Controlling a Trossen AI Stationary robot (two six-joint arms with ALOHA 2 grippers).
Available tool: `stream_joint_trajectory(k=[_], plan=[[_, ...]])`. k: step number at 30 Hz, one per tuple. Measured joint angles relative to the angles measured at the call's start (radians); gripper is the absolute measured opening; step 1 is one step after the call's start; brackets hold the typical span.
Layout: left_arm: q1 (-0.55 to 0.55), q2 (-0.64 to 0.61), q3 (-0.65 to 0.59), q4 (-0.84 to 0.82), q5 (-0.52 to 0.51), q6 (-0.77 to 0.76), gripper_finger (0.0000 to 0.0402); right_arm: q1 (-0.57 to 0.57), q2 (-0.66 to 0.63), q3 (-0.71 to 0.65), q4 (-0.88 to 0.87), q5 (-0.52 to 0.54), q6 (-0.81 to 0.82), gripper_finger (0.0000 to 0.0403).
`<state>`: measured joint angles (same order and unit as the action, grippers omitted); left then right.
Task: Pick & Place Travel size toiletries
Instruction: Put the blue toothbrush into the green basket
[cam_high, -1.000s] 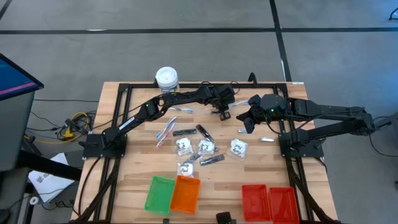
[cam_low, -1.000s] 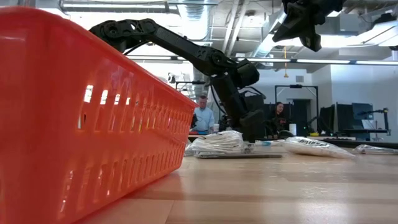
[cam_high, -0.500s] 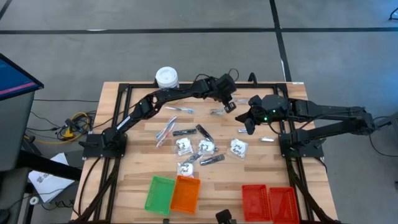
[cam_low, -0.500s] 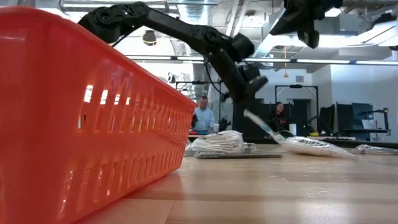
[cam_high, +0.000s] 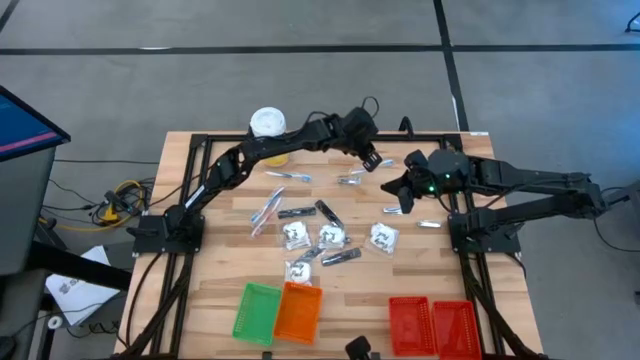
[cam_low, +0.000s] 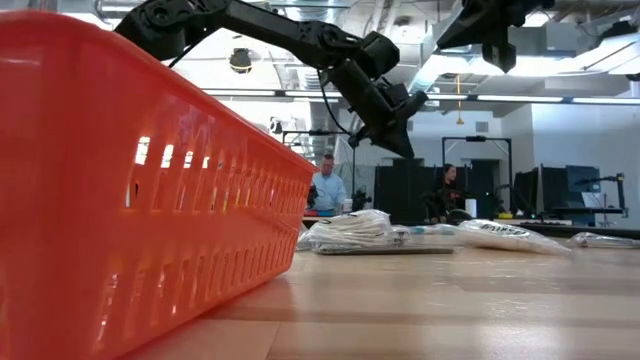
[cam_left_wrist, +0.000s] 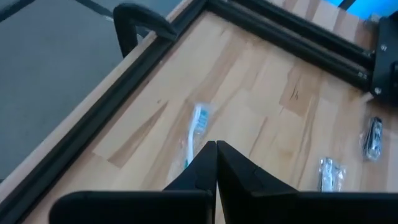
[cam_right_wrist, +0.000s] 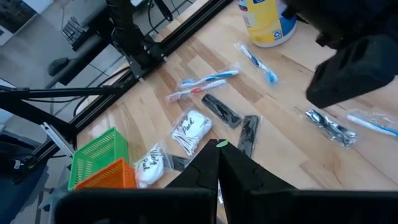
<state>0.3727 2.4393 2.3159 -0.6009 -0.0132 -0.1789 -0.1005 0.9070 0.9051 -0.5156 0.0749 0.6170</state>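
Note:
The travel size toiletries lie loose on the wooden table: white packets (cam_high: 331, 236), dark tubes (cam_high: 296, 213), clear-wrapped sticks (cam_high: 268, 208) and a silvery piece (cam_high: 350, 179). My left gripper (cam_high: 372, 160) is shut and hangs high over the table's far right part (cam_low: 405, 148). A clear-wrapped toothbrush (cam_left_wrist: 198, 127) lies flat on the wood below and beyond its fingertips (cam_left_wrist: 216, 144), its near end hidden behind them. My right gripper (cam_high: 400, 200) is shut too and hangs above the table, right of the left one (cam_right_wrist: 217, 144), holding nothing.
A white-lidded tub (cam_high: 266, 125) stands at the far edge. Green (cam_high: 256, 312) and orange (cam_high: 298, 312) trays sit at the near edge, with two red trays (cam_high: 432, 324) to their right. A black frame rail (cam_left_wrist: 155, 74) borders the table.
My left gripper has risen from the table and rolled at the wrist. Half a second ago a clear-wrapped stick slanted from its fingers down to the wood; now nothing hangs from it and the stick lies flat on the table.

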Motion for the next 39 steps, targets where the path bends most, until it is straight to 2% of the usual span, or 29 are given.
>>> stream_joint_trajectory(k=[3,6,11,17,21,24,28,31,35,39], plan=[[0.008,0.013,-0.048,0.018,0.027,-0.052,0.0003,0.0,0.0,0.0,0.0,0.0,0.004,0.0],[0.021,0.035,-0.081,0.018,0.034,-0.13,0.0023,0.0,0.0,0.0,0.0,0.0,0.005,0.0],[0.029,0.047,-0.125,0.067,-0.038,-0.17,0.0096,0.0,0.0,0.0,0.001,0.0,0.017,0.0],[0.024,0.048,-0.129,0.115,-0.006,-0.196,0.0193,0.0,0.0,0.0,0.001,0.0,0.031,0.0],[0.011,0.078,-0.128,0.123,0.006,-0.196,0.0225,0.0,0.0,0.0,0.003,0.0,0.031,0.0],[-0.005,0.116,-0.124,0.108,0.004,-0.196,0.0231,0.0,0.0,0.0,0.004,0.0,0.034,0.0],[-0.011,0.118,-0.103,0.132,0.002,-0.289,0.0229,0.0,0.0,0.0,0.004,-0.006,0.047,0.0],[-0.001,0.133,-0.1,0.073,0.048,-0.353,0.0219,0.0,0.0,0.0,0.004,-0.024,0.049,0.0],[-0.006,0.149,-0.085,0.027,0.069,-0.275,0.021,0.0,0.0,0.0,0.004,-0.026,0.049,0.0],[-0.011,0.152,-0.086,0.02,0.096,-0.266,0.0208,-0.005,0.0,0.0,0.013,-0.026,0.041,0.0]])
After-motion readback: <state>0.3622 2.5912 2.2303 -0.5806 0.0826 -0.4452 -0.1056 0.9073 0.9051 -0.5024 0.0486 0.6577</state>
